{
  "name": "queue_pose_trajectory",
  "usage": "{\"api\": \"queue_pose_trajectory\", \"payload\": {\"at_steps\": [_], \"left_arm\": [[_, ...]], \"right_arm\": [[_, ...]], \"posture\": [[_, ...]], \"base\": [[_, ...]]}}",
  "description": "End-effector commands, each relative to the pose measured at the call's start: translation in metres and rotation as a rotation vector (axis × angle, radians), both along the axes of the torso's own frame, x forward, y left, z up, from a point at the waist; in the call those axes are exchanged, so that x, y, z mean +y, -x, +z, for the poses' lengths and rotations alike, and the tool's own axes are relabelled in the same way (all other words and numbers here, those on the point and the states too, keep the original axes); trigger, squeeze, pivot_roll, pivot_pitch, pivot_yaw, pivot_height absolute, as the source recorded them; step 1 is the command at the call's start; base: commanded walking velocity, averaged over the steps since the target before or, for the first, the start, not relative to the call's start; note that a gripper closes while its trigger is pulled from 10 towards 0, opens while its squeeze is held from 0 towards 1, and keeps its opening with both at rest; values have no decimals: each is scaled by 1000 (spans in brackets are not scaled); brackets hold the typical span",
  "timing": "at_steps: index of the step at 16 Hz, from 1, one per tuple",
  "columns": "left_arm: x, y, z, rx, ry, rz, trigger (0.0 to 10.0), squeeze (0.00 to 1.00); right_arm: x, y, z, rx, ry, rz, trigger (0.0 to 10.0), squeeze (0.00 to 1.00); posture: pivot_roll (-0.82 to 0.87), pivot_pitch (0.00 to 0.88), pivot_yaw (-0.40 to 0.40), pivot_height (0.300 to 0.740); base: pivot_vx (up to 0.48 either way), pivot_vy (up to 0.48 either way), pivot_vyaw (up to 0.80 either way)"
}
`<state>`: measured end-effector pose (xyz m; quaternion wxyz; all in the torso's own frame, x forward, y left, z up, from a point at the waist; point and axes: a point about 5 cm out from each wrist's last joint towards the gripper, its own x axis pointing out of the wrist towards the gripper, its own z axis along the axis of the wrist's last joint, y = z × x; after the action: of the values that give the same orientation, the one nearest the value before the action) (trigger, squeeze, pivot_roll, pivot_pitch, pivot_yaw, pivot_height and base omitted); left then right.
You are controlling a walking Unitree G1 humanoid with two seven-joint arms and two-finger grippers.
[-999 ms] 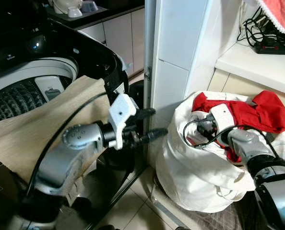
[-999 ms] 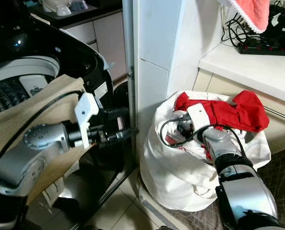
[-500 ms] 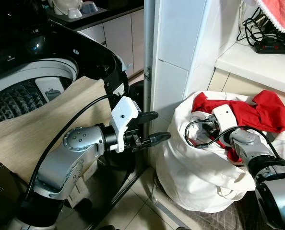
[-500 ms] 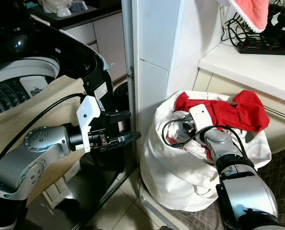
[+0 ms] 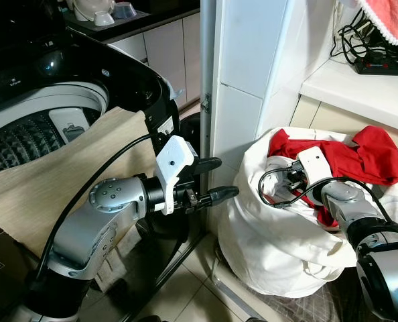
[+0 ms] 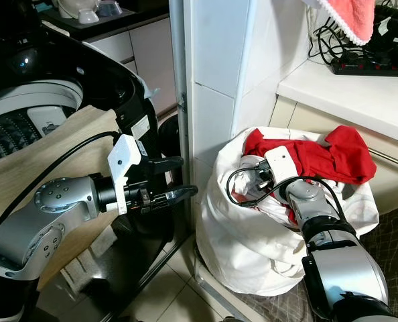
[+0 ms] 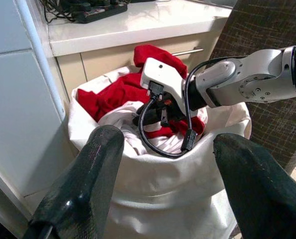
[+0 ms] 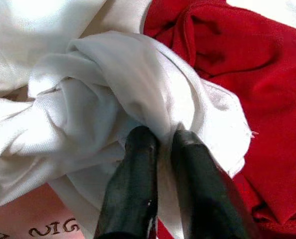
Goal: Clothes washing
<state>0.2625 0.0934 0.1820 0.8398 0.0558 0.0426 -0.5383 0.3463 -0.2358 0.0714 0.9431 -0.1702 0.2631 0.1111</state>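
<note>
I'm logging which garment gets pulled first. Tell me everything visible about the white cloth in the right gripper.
The white cloth looks thin, woven and crumpled. It lies bunched at the top of the white laundry bag, against a red garment. The right gripper is shut on one fold of it.

White laundry bag [image 5: 279, 241] on dark brown patterned mat.

A black power strip [image 5: 380, 65] with tangled black cables [image 5: 350, 30] is sitting near the back of the white stone counter [image 5: 360, 90], and a pink fringed towel [image 5: 390, 17] is hanging above it.
</note>
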Motion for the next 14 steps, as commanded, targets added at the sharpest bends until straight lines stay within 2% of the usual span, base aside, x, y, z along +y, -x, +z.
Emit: {"api": "queue_pose_trajectory", "payload": {"at_steps": [1,4,7,9,11,12,13,14], "left_arm": [[-2,2,1,0,-2,-10,10000,0],[-2,-1,2,-5,0,-3,10000,0],[-2,-4,3,-17,11,16,10000,0],[-2,-7,6,-28,30,43,10000,0],[-3,-9,8,-33,52,66,10000,0],[-3,-11,9,-34,59,73,10000,0],[-5,-13,12,-49,75,82,10000,0],[-8,-15,16,-70,100,83,10000,0]], "right_arm": [[1,-4,6,-14,-7,2,0,0],[-1,-5,8,-27,-21,-8,0,0],[-3,-7,14,-62,-76,-33,0,0],[2,-19,39,-186,-304,-23,0,0],[6,-23,59,-270,-507,42,0,0],[7,-23,66,-293,-563,76,0,0],[10,-19,80,-339,-671,151,0,0],[16,-8,100,-389,-790,252,0,0]], "posture": [[-6,0,55,740],[-10,0,56,740],[-16,0,54,740],[-25,0,46,740],[-35,0,45,740],[-35,0,45,740],[-49,0,46,740],[-54,0,47,740]], "base": [[0,0,0],[0,0,0],[0,0,0],[0,0,0],[0,0,0],[0,0,0],[0,0,0],[0,0,0]]}}
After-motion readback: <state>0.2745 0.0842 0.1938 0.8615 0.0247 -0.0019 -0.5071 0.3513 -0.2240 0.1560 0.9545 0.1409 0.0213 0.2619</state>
